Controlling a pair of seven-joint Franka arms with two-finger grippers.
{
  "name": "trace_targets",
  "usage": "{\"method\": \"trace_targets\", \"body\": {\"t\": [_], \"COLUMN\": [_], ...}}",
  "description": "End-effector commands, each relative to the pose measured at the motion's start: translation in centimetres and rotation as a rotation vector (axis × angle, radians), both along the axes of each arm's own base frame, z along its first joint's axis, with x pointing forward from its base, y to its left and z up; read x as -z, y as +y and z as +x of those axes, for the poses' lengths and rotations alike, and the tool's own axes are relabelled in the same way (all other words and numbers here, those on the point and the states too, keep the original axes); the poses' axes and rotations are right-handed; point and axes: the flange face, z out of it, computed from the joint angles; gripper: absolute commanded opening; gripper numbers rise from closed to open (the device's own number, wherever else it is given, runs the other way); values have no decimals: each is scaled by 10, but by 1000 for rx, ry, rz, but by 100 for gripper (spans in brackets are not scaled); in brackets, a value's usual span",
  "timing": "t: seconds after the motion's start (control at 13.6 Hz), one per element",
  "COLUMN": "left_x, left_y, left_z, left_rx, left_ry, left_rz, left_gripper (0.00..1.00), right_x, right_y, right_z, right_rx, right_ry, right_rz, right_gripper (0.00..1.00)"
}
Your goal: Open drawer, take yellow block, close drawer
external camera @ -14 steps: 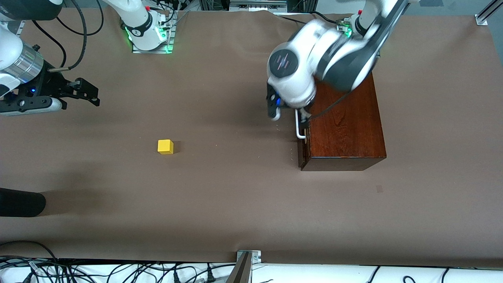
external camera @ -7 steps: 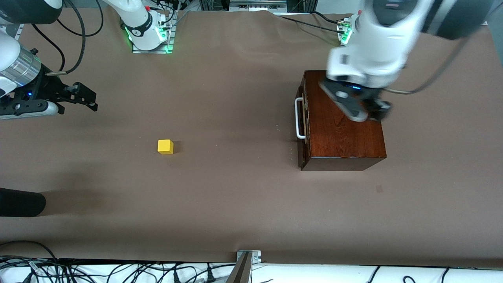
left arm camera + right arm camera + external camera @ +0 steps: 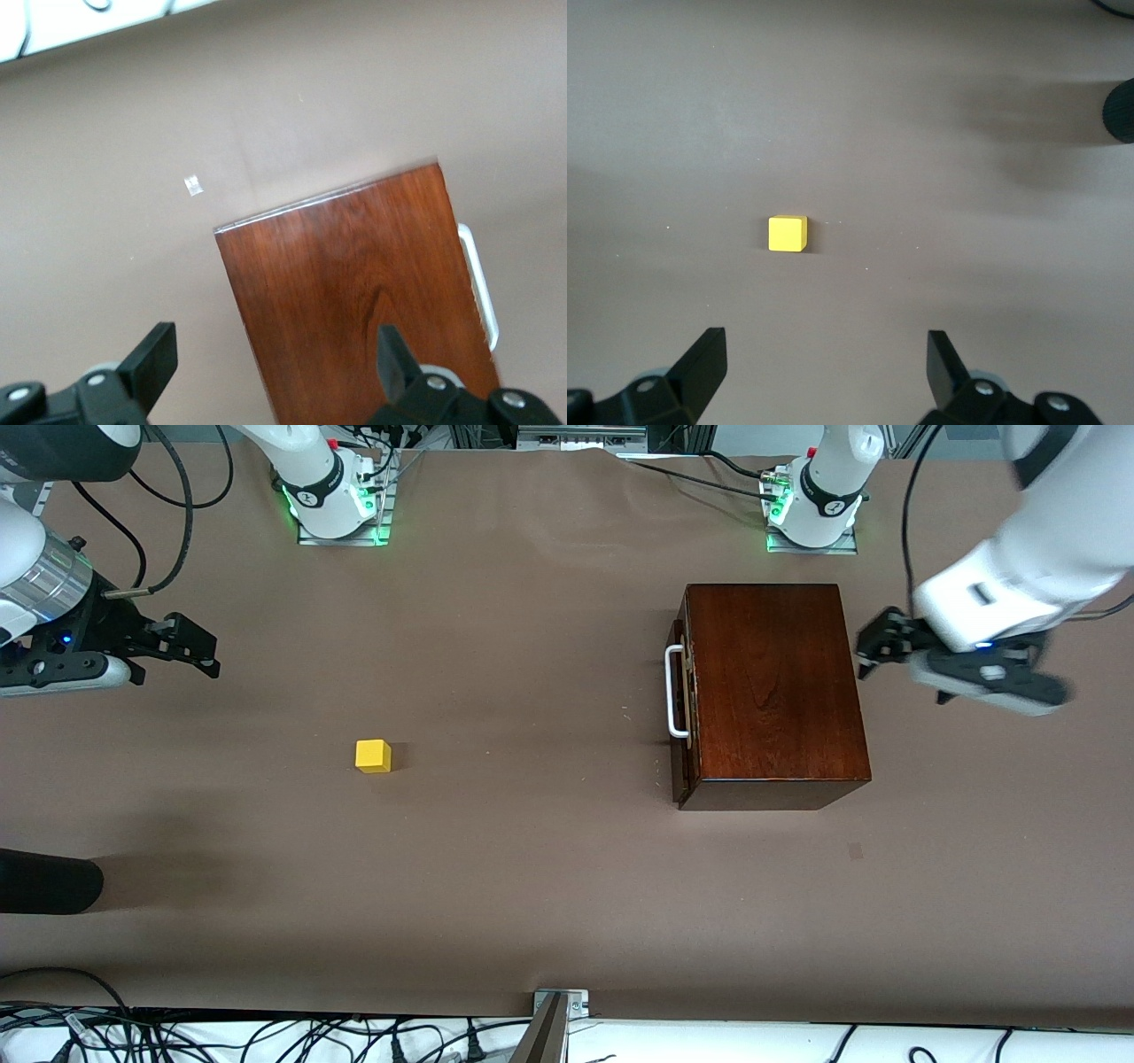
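The dark reddish-brown wooden box (image 3: pixel 771 691) stands toward the left arm's end of the table. Its drawer (image 3: pixel 680 775) is shut, with the white handle (image 3: pixel 676 691) facing the table's middle. The yellow block (image 3: pixel 373 755) lies on the brown table, far from the box, toward the right arm's end. My left gripper (image 3: pixel 874 651) is open and empty, up over the box's edge away from the handle. Its wrist view shows the box top (image 3: pixel 354 292), the handle (image 3: pixel 478 283) and the gripper (image 3: pixel 275 354). My right gripper (image 3: pixel 208 651) waits open at its end of the table. Its wrist view shows the block (image 3: pixel 787 234) ahead of the gripper (image 3: pixel 824 363).
A black rounded object (image 3: pixel 44 881) juts in at the right arm's end, nearer the camera than the block. A small tape mark (image 3: pixel 855 850) lies on the table nearer the camera than the box. A metal bracket (image 3: pixel 558 1005) sits at the table's near edge.
My left gripper has left the drawer handle and swung across the box top to its edge away from the handle. The drawer stays shut. The right gripper barely moved.
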Motion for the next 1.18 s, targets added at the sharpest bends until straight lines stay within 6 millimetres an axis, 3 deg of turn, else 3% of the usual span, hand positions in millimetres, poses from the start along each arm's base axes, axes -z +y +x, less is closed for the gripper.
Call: {"method": "trace_targets", "body": {"t": [0.0, 0.15, 0.29, 1.1], "left_x": [-14, -9, 1, 6], "left_y": [47, 50, 36, 37], "left_z": [-42, -59, -70, -64], "left_rx": [-160, -151, -98, -92], "left_ry": [-72, -7, 68, 76], "left_rz": [-49, 11, 80, 87], "left_gripper": [100, 100, 100, 100], "right_x": [-5, -5, -5, -4], "right_y": [-2, -2, -2, -7], "right_z": [3, 3, 2, 2], "right_rx": [-6, -6, -5, 4], "right_ry": [-7, -6, -2, 4], "right_rz": [-8, -8, -8, -9], "right_gripper": [100, 100, 100, 100]}}
